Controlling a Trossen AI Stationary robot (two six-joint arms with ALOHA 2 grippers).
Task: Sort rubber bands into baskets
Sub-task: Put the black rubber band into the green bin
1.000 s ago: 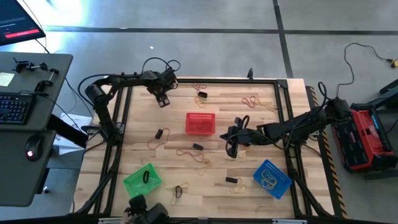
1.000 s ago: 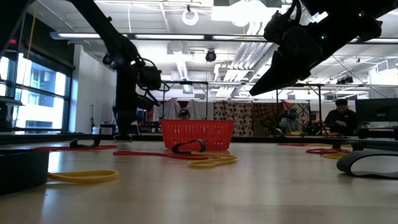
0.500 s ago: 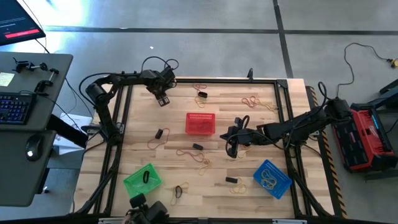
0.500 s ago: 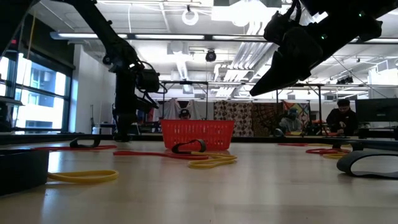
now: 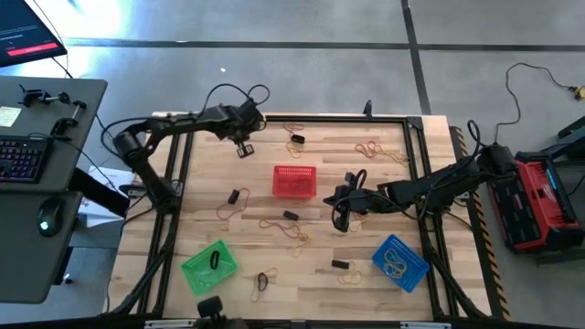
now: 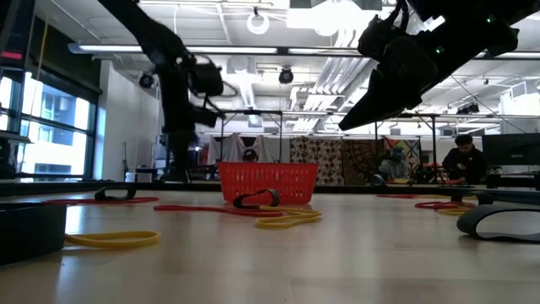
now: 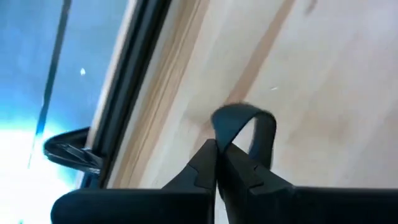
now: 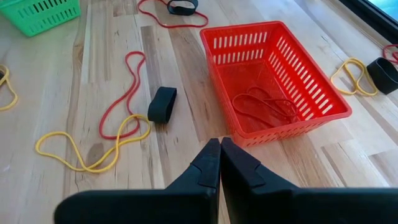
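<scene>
My left gripper hangs over the table's far left part, shut on a black rubber band. My right gripper waits shut and empty above the table's middle, right of the red basket. The green basket stands near left and the blue basket near right. Loose rubber bands lie flat on the wood: a black one, a red one and a yellow one just ahead of the right gripper. My left gripper pinches the black band's near end between its two fingertips, coming steeply from above. The band's loop sticks out beyond the fingertips. It appears lifted off the wood.
Red bands lie inside the red basket, a black one in the green basket. More bands lie along the far edge and the near edge. A dark frame rail borders the table. People sit in the room beyond.
My left gripper has shut its fingers at the table's far left and risen from the wood, taking the black band up with it. It has also drifted a little toward the table's right.
</scene>
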